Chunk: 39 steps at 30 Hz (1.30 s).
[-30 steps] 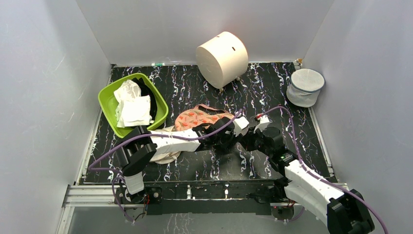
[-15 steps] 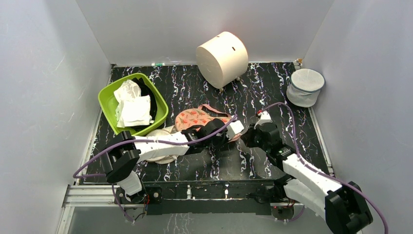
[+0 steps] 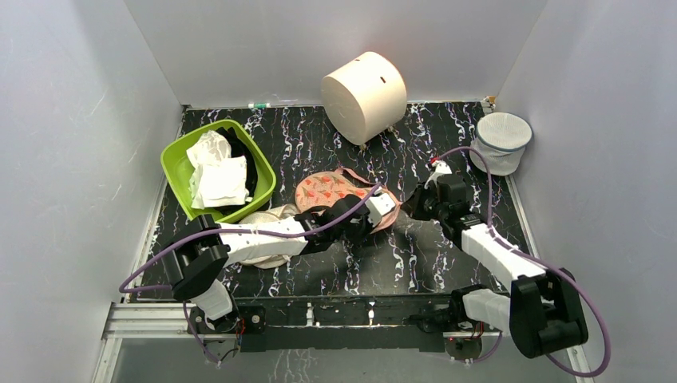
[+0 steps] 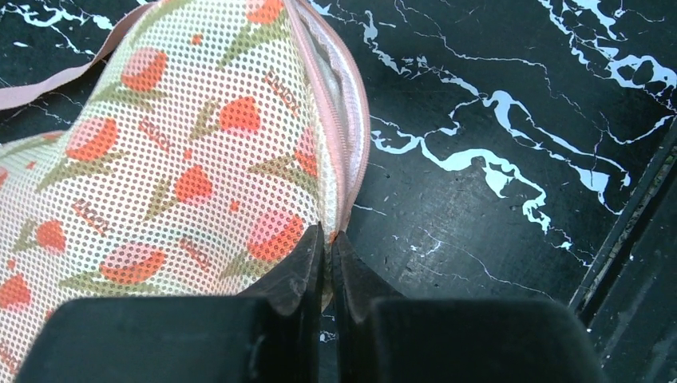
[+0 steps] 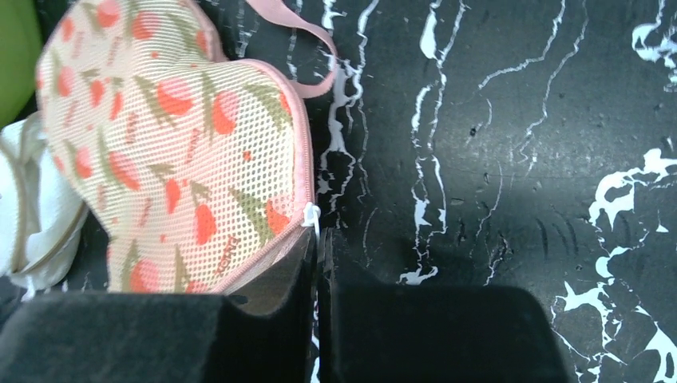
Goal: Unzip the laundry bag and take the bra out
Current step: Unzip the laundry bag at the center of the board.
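The laundry bag is lying on the dark marbled worktop, near its middle, with its flowered side facing up. The left gripper is pinching the bag's pink rim, its two fingers pressed almost together on the edge. Along that rim the zipper is gaping a little further up, with pale lining showing in the slit. The right gripper is closing at the neighbouring edge of the bag, fingers squeezed tight, with the small white zipper pull sitting right at their tips and seemingly caught between them. A pink strap is looping out from the far side of the bag. To the left, a green tub is holding white cloths. A beige drum is resting at the back, and a white mesh basket is standing in the far right corner.
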Tool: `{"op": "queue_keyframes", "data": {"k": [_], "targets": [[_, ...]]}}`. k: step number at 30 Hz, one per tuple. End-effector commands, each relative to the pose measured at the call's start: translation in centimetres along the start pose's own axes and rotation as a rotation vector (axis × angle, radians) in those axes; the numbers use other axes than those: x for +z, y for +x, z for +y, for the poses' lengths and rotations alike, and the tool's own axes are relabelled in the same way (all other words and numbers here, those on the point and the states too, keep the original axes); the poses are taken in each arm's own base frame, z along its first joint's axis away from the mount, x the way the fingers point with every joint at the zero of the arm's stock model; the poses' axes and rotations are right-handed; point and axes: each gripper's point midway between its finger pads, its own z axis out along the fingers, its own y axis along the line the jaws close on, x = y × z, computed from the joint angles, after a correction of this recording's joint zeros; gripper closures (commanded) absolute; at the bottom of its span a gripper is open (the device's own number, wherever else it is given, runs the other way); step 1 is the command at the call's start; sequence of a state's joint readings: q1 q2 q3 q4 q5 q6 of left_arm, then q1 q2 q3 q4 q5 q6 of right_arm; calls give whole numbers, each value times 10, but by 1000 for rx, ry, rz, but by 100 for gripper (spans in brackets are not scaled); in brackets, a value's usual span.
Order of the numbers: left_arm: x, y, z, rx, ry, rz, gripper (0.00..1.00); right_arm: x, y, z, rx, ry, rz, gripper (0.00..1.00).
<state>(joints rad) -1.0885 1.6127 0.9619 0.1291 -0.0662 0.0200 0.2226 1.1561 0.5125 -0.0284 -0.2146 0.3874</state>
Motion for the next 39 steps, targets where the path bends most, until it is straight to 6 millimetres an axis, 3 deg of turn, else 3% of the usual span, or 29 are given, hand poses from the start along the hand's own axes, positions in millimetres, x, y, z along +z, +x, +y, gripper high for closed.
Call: {"op": "queue_keyframes", "data": {"k": [1, 5, 9, 11, 18, 20, 28, 35, 39], "targets": [[-7, 13, -2, -35, -6, 54, 94, -23, -43, 21, -94, -96, -156, 100], [-10, -3, 2, -37, -23, 36, 68, -39, -35, 45, -113, -220, -164, 100], [-16, -24, -2, -89, -8, 2, 39, -47, -29, 49, -89, -209, -144, 100], [-20, -32, -6, -125, 8, -20, 33, -50, -23, 48, -74, -200, -127, 100], [-17, -53, -19, -210, 65, -49, 26, -58, -4, 67, -53, -284, -65, 100], [-9, -50, -17, -209, 47, -26, 26, -60, 0, 72, -57, -304, -53, 100], [11, -46, -1, -157, -47, 49, 43, -67, 6, 77, -81, -312, -46, 100], [-3, -41, 14, -100, -113, 53, 69, -62, -3, 69, -106, -256, -73, 100], [-16, -43, 17, -81, -119, 27, 79, -54, -15, 60, -116, -195, -112, 100]]}}
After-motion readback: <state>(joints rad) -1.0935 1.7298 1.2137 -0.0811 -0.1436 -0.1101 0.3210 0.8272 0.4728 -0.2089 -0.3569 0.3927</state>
